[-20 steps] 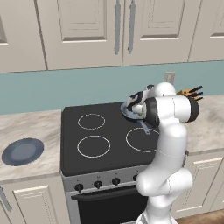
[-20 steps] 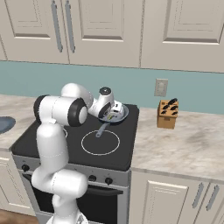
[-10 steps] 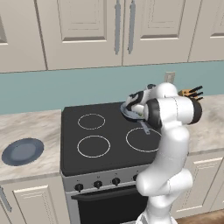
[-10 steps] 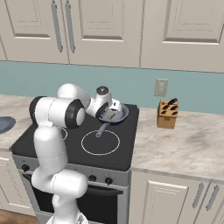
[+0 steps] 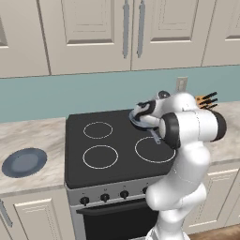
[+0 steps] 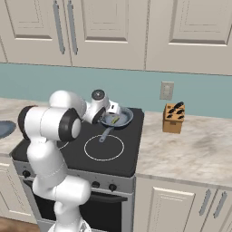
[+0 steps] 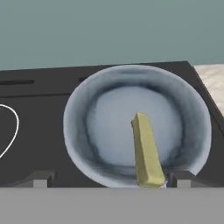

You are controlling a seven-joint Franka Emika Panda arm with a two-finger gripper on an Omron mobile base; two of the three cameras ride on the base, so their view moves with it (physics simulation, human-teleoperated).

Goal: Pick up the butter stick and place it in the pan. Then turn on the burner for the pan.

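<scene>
1. Though the job opened with a pick-up, the butter stick already lies in the pan, tilted in it, its long axis running from about 12 down to 6 o'clock in the hand view and its near end propped up on the pan's side.
2. Judging by its look, the stick is light and soft, likely greasy: if it ever needed lifting again, a gentle pinch across its narrow width at mid-length would suit best, since a hard squeeze would dent it or let it slide.
3. Out from there, the pan sits on the black stovetop at the back right corner, its dark handle pointing toward the front, over the large white ring.
4. And the gripper hangs just over the pan's near rim, fingertips spread wide at roughly 7 and 5 o'clock of the hand view, with nothing between them, the butter let go.
5. What remains, by my reading, is the burner: the knobs run along the stove's front panel, well apart from the hand, so a long reach down and forward looks due.
6. Further out, a dark-blue plate rests on the left counter and a knife block stands on the right one.
</scene>
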